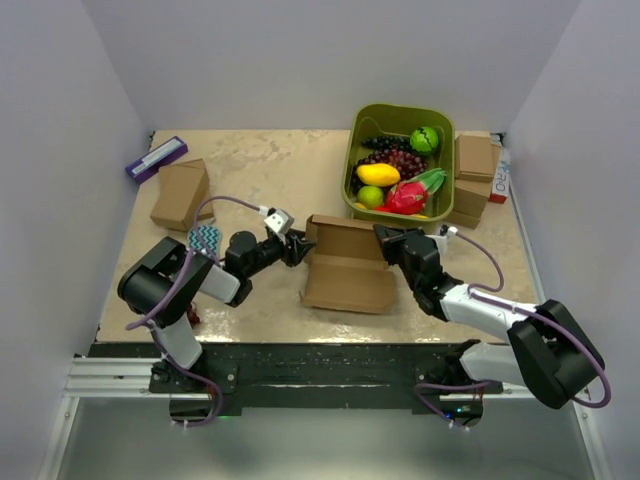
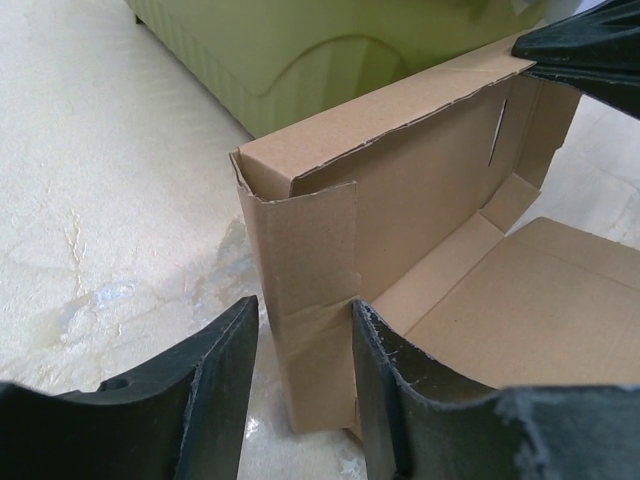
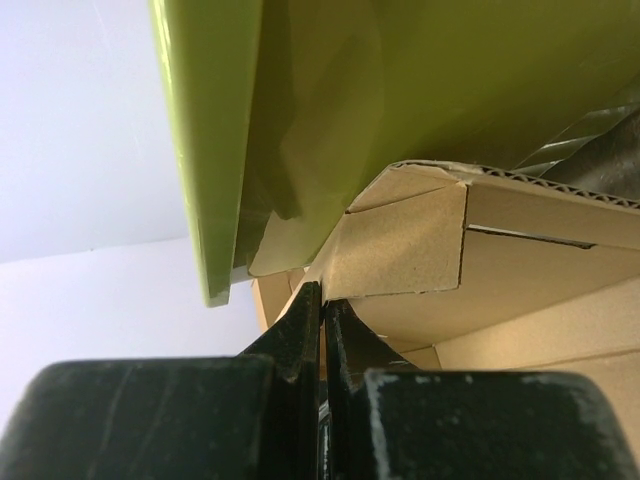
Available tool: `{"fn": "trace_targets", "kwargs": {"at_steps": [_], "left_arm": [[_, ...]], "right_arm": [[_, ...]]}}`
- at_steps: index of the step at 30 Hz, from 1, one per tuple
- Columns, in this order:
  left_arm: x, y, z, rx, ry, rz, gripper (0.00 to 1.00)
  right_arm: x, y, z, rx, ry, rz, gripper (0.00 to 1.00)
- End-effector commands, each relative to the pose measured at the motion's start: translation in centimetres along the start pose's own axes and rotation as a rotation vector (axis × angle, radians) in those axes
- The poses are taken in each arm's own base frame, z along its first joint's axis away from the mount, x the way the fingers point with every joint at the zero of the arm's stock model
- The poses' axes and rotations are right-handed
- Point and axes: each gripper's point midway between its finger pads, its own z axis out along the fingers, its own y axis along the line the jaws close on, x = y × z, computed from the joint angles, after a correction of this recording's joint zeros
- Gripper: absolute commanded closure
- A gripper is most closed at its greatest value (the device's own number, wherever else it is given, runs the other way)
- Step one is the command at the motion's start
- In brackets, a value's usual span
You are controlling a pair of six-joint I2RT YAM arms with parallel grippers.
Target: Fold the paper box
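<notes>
Beige tabletop point(image 1: 260, 170), paper box point(image 1: 345, 285) half-erected just before green bin point(image 1: 357, 160): right hand point(image 1: 385, 237) pinches its raised rear wall's corner, left hand point(image 1: 298, 247) spread astride the end flap, which probably needs tucking inward next.
</notes>
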Motion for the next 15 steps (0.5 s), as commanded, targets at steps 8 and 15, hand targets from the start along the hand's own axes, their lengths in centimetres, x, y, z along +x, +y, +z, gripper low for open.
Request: {"fn": "trace_targets", "kwargs": {"at_steps": [8, 15], "left_arm": [[-1.4, 1.8, 1.0, -0.010, -0.058, -0.019, 0.53], [-0.9, 3.5, 0.5, -0.115, -0.047, -0.048, 0.43]], "right_arm": [[1.5, -1.4, 0.1, 0.043, 0.060, -0.081, 1.00], [1.7, -1.4, 0.3, 0.043, 0.068, -0.085, 1.00]]}}
